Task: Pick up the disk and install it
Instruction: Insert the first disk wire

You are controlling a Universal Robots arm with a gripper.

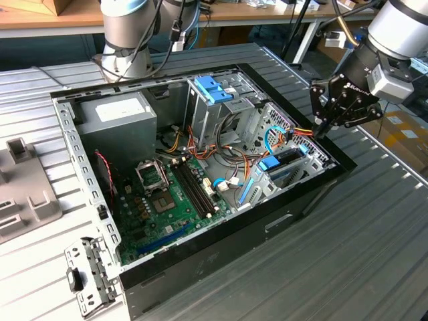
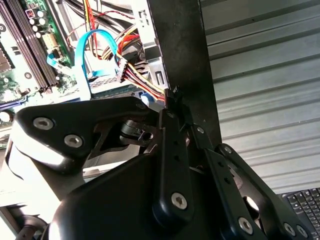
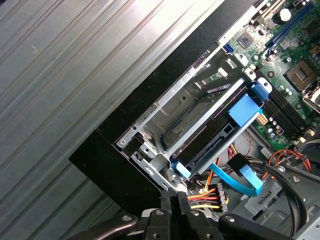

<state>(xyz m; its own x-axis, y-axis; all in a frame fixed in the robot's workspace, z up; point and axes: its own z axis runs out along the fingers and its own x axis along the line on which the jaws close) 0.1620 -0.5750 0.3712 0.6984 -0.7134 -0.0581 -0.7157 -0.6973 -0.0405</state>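
The disk point(image 3: 212, 142) sits edge-on in the metal drive bay point(image 3: 165, 107) at the corner of the open computer case, its blue side rail and blue tab showing. In the exterior view the disk point(image 1: 282, 165) lies low in that bay on the exterior view's right. My gripper point(image 1: 320, 130) hangs just above the black case rim beside the bay, apart from the disk. Its fingers are closed on the power cable in both wrist views, gripper point(image 3: 173, 196) and gripper point(image 2: 170, 100). A bundle of coloured power wires point(image 3: 205, 192) ends right between the fingertips.
The black computer case point(image 1: 221, 231) lies open on a ribbed metal table point(image 1: 334, 267). Inside are a green motherboard point(image 1: 167, 200), a grey power supply point(image 1: 117, 117), a tall cage with a light-blue top point(image 1: 214, 90) and a blue data cable point(image 3: 240, 177). A second arm's base point(image 1: 127, 40) stands behind.
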